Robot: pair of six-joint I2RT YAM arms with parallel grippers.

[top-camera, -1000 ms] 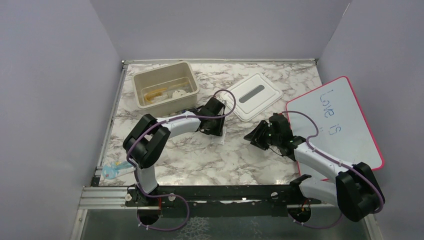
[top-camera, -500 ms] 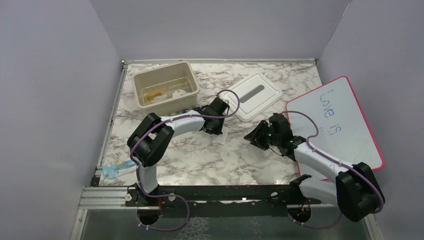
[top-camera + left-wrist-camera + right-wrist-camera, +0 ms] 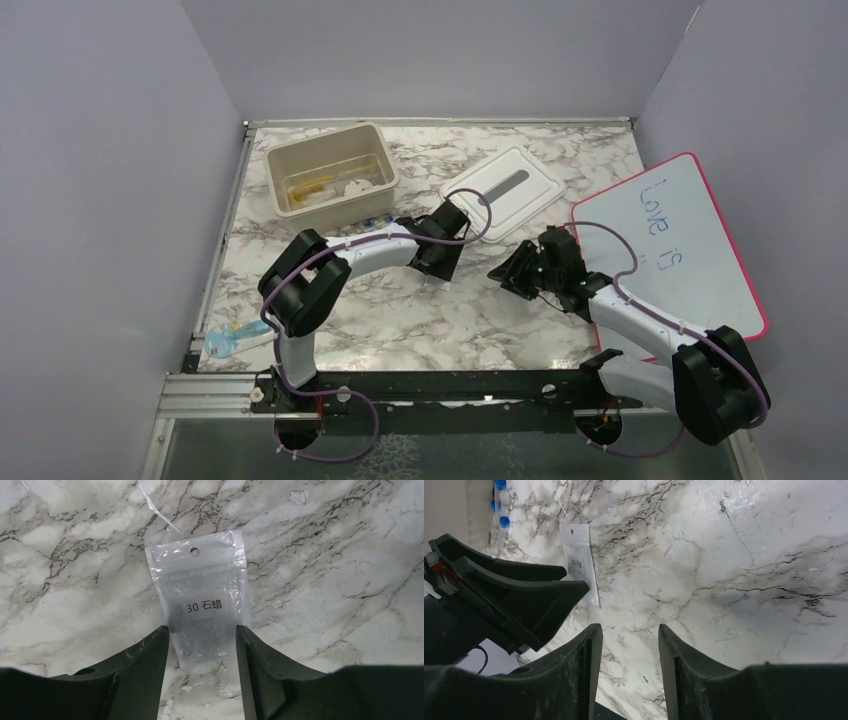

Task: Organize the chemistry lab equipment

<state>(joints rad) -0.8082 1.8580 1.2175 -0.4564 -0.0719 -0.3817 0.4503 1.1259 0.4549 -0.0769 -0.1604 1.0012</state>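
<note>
we opened the left arm's jaws about halfway so they straddled the clear packet [image 3: 200, 600], ready for pickup.

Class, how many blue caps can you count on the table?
3, in a row beside the beige bin: first blue cap, second, third. More may hide behind the left gripper.

You are looking at a desk [image 3: 400, 320] with a white marble-patterned top veined in grey. Plain lilac panels close the desk in: a left wall [image 3: 100, 200], a back wall [image 3: 440, 55] and a right wall [image 3: 760, 90]. A black rail [image 3: 205, 395] runs along the desk's near edge. The light is even and the shadows are soft.
</note>
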